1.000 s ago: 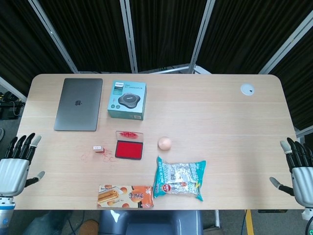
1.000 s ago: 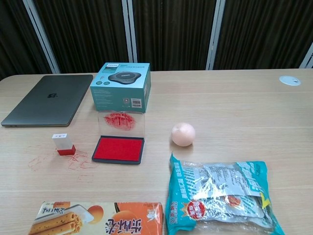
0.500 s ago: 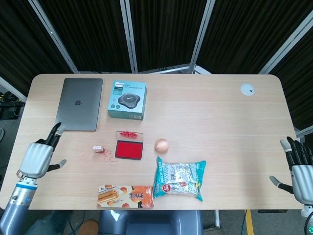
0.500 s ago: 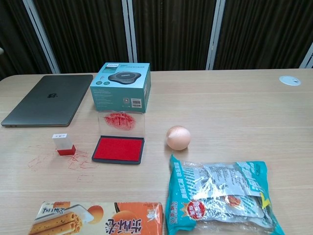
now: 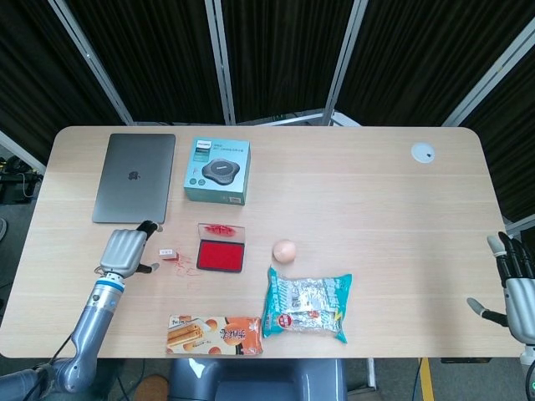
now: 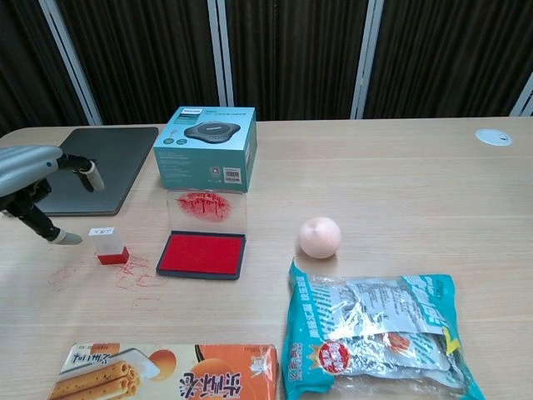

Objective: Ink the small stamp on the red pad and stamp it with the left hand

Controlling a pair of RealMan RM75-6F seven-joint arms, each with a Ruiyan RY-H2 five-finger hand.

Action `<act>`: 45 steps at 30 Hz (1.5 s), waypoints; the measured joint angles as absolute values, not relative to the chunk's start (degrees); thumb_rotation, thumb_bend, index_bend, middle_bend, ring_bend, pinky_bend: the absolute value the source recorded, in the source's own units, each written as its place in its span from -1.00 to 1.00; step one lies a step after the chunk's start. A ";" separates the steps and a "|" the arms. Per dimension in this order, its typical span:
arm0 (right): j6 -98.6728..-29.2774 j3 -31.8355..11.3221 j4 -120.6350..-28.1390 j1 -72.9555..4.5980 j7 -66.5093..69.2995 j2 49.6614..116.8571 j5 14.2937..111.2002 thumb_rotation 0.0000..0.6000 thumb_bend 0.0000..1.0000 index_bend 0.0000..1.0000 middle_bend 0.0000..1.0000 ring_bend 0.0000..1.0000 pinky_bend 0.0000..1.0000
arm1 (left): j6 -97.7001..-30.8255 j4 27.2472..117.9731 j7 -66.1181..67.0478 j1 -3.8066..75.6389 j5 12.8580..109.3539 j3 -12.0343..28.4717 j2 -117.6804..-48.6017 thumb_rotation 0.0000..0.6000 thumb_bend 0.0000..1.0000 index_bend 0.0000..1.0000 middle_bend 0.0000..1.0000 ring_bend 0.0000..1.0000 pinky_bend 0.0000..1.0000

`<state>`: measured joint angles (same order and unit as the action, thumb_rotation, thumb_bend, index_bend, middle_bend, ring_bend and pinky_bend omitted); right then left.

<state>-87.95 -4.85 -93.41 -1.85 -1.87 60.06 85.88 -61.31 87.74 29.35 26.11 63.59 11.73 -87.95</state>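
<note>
The small stamp (image 5: 168,253) (image 6: 108,245), white on top with a red base, stands upright on the table left of the red ink pad (image 5: 221,255) (image 6: 202,253). The pad's clear lid (image 6: 206,206) stands open behind it, smeared red. My left hand (image 5: 125,248) (image 6: 37,187) hovers just left of the stamp with its fingers spread and nothing in them; thumb and a finger point toward the stamp, apart from it. My right hand (image 5: 517,280) is open at the table's far right edge, shown only in the head view.
Red stamp marks (image 6: 92,275) cover the wood around the stamp. A grey laptop (image 5: 134,176) and a teal box (image 5: 218,170) lie behind. A peach ball (image 5: 285,250) sits right of the pad, with a snack bag (image 5: 307,305) and biscuit box (image 5: 214,334) in front.
My left hand has moved right and inward from the table's left edge to just beside the stamp. The peach ball has rolled slightly right. My right hand has drifted a little lower.
</note>
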 measured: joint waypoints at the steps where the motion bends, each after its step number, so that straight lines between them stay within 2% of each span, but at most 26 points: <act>1: -87.94 -4.85 -93.39 -1.86 -1.87 60.07 85.87 1.00 -1.00 -1.00 -1.00 -1.00 -1.00 | -61.22 87.10 29.52 26.43 63.19 11.72 -88.52 1.00 -0.97 -0.35 -0.35 0.80 0.90; 5: -87.85 -4.84 -93.33 -1.91 -1.78 60.09 85.81 1.00 -1.00 -1.00 -1.00 -1.00 -1.00 | -61.40 84.99 29.75 27.33 62.32 11.61 -90.23 1.00 -0.87 -0.37 -0.29 0.80 0.90; 9: -87.67 -4.86 -93.21 -1.97 -1.68 60.10 85.61 1.00 -1.00 -1.00 -1.00 -1.00 -1.00 | -60.91 82.95 29.27 28.14 62.07 10.87 -91.34 1.00 -0.65 -0.36 -0.26 0.80 0.90; 11: -87.61 -4.86 -93.15 -1.98 -1.65 60.12 85.52 1.00 -1.00 -1.00 -1.00 -1.00 -1.00 | -60.29 82.31 29.01 28.50 62.04 10.33 -91.52 1.00 -0.61 -0.35 -0.25 0.79 0.90; 20: -87.19 -4.81 -93.00 -2.13 -1.76 60.27 85.26 1.00 -1.00 -1.00 -1.00 -1.00 -1.00 | -59.96 80.36 27.94 29.43 61.83 9.26 -92.84 1.00 -0.56 -0.33 -0.16 0.80 0.89; 27: -86.73 -4.85 -92.86 -2.29 -1.61 60.33 84.84 1.00 -1.00 -1.00 -1.00 -1.00 -1.00 | -59.84 78.97 28.68 30.26 60.67 8.94 -94.03 1.00 -0.40 -0.33 -0.12 0.79 0.89; 38: -86.18 -4.84 -92.60 -2.49 -1.69 60.52 84.39 1.00 -1.00 -1.00 -1.00 -1.00 -1.00 | -59.77 77.38 28.56 30.88 60.42 8.14 -95.14 1.00 -0.31 -0.30 -0.07 0.79 0.89; 45: -86.04 -4.86 -92.49 -2.55 -1.77 60.59 84.18 1.00 -1.00 -1.00 -1.00 -1.00 -1.00 | -59.96 76.42 27.92 31.11 61.02 7.71 -95.58 1.00 -0.31 -0.21 -0.01 0.79 0.89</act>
